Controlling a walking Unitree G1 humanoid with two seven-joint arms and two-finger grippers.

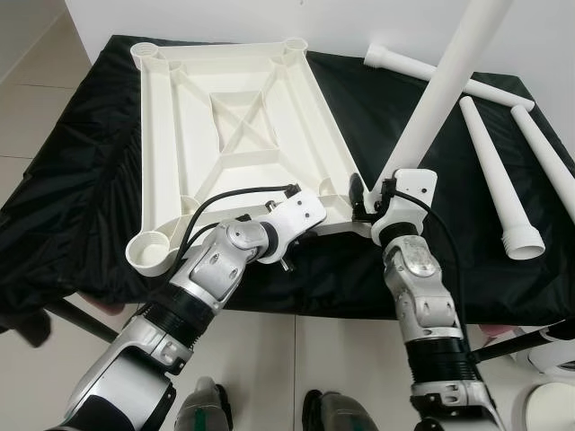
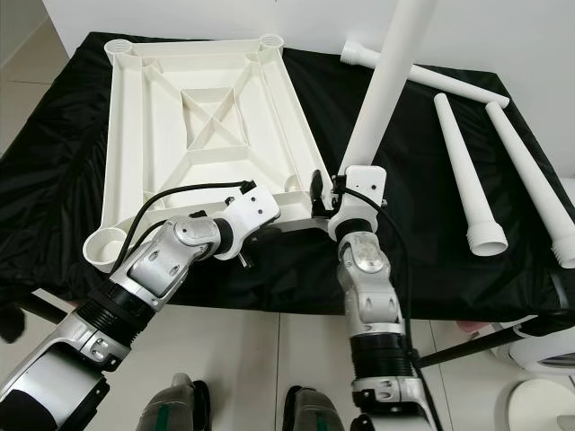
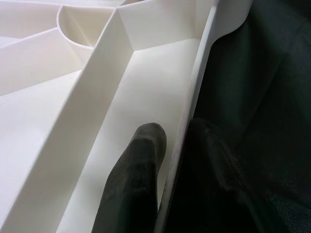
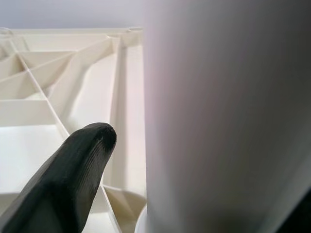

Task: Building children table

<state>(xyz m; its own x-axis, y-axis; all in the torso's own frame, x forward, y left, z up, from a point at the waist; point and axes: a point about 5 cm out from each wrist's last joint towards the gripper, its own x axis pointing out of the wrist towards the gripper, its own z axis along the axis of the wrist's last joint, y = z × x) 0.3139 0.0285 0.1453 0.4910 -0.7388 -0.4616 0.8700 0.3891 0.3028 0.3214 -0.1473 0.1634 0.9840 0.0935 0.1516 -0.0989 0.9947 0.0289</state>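
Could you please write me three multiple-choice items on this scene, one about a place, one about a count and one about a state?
1. Where is the right gripper?
A. At the upturned tabletop's near right corner
B. At its far left corner
C. Over the floor

2. How many white legs lie loose on the black cloth?
A. One
B. Three
C. Five

3. How do the left gripper's fingers stand?
A. Shut on the tabletop's rim
B. Open above the cloth
C. Shut on a leg

Key: 1 A, it holds the upright leg at that corner of the tabletop. 2 B, three loose legs lie at the right. 3 A, one finger lies on each side of the rim.
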